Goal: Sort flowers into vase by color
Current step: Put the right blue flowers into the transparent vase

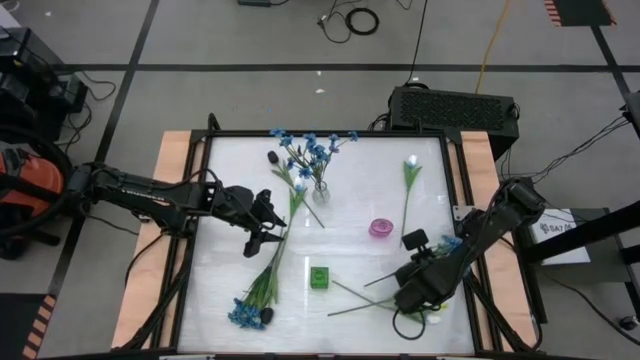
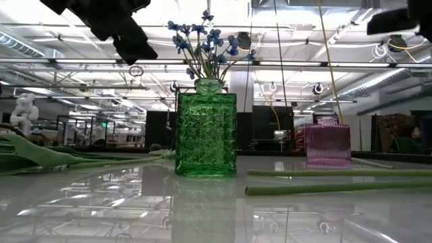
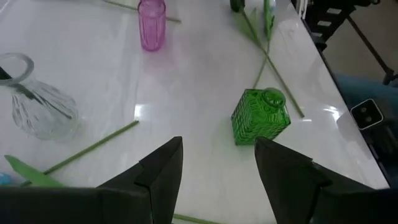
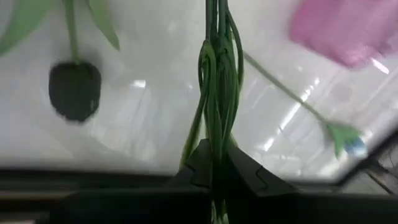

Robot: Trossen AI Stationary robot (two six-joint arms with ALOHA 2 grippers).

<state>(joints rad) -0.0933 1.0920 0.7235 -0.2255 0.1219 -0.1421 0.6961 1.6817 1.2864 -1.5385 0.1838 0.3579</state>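
1. From above, you can see your left gripper (image 1: 268, 222) over the left middle of the table (image 1: 350, 300), with its fingers apart and nothing in them. A blue flower bunch (image 1: 250, 313) lies near the front edge, and its long stem runs up past that gripper. Your right gripper (image 1: 410, 295) is well above the table at the front right, among green stems. More blue flowers (image 1: 310, 150) stand in a clear vase (image 1: 321, 190) at the back. A white tulip (image 1: 410, 163) lies at the back right. A dark tulip (image 1: 273, 157) lies just beside the clear vase. A small green vase (image 1: 319, 277) and a pink vase (image 1: 380, 228) stand in the middle.

2. Down at table height, the green vase (image 2: 206, 135) stands close, and the pink vase (image 2: 327, 144) is farther back. Green stems (image 2: 337, 182) lie flat on the table.

3. Past your left wrist, the two dark fingers (image 3: 163, 171) stand wide apart and released. The green vase (image 3: 261, 116) is just ahead of them.

4. Past your right wrist, the claw (image 4: 214, 168) is clenched on a bundle of green stems (image 4: 216, 74). A dark tulip bud (image 4: 74, 90) lies near them.
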